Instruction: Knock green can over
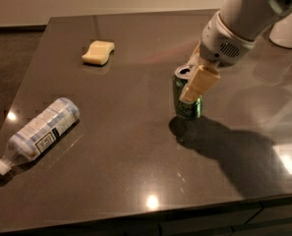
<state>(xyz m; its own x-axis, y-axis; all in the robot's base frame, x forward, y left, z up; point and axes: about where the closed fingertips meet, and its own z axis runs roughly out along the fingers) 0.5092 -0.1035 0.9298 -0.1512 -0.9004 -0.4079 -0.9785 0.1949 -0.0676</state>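
The green can (186, 102) stands upright right of the table's middle, silver top and pull-tab opening facing up. My gripper (194, 73) comes down from the upper right on a white arm (244, 18). Its tan fingers (200, 82) clasp the can's upper right side, one in front and one behind. I cannot tell whether the can's base rests on the table or hangs just above it. A dark shadow lies right under and to the right of the can.
A clear plastic bottle (40, 129) with a blue-white label lies on its side at the front left. A yellow sponge (98, 52) lies at the back left. The dark glossy table (135, 146) ends at a front edge along the bottom.
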